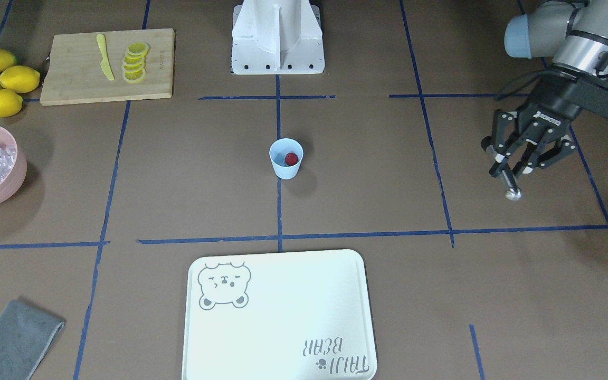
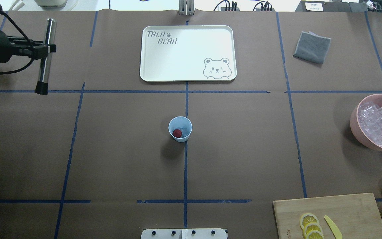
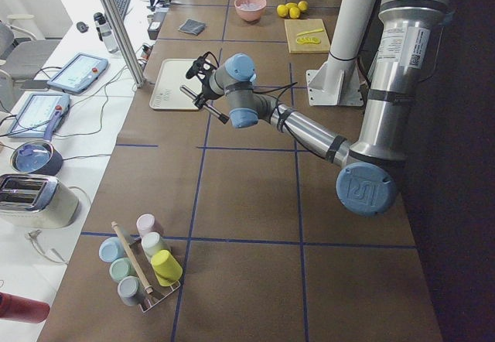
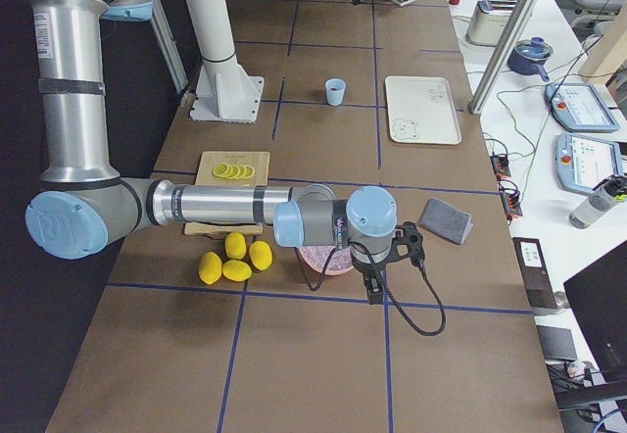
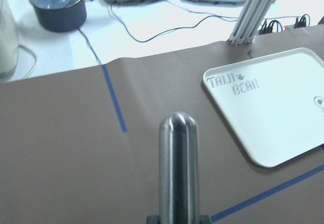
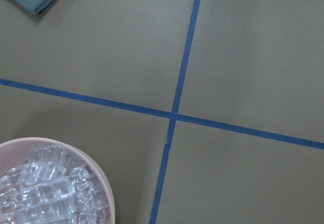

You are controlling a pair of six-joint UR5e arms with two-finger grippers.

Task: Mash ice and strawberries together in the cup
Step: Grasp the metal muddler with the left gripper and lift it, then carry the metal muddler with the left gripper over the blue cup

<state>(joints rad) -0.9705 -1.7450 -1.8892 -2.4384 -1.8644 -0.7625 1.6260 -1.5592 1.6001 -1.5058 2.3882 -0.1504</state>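
Brown paper taped into squares with blue lines covers the table. The cup [image 1: 286, 158] stands upright at its centre, on a tape line, with the strawberry [image 1: 292, 158] inside it beside a little ice [image 2: 185, 128]. On the operators' side of the cup lies a white bear-print tray [image 1: 283, 316]. On the robot's right are a grey cloth [image 1: 11, 340], a pink bowl [image 1: 16, 177] heaped with more cubes, four lemons [image 1: 0, 82], and a cutting board [image 1: 72, 79] carrying a yellow knife [image 1: 105, 58] and lemon slices [image 1: 135, 62].

The left gripper [image 1: 512, 168] is well apart from the cup, and its fingers are clamped on a steel rod [image 2: 46, 53]. The rod is held roughly level above the table (black tip toward the robot, rounded end toward the operators). The left arm reaches out over its own end of the table, its wrist turned so that the rod sits crosswise in the fingers.

The right arm stretches low along the far end with its wrist pointing down over the bowl's edge. The right gripper [image 4: 376, 284] shows only in the side view, and its fingers are wide apart.
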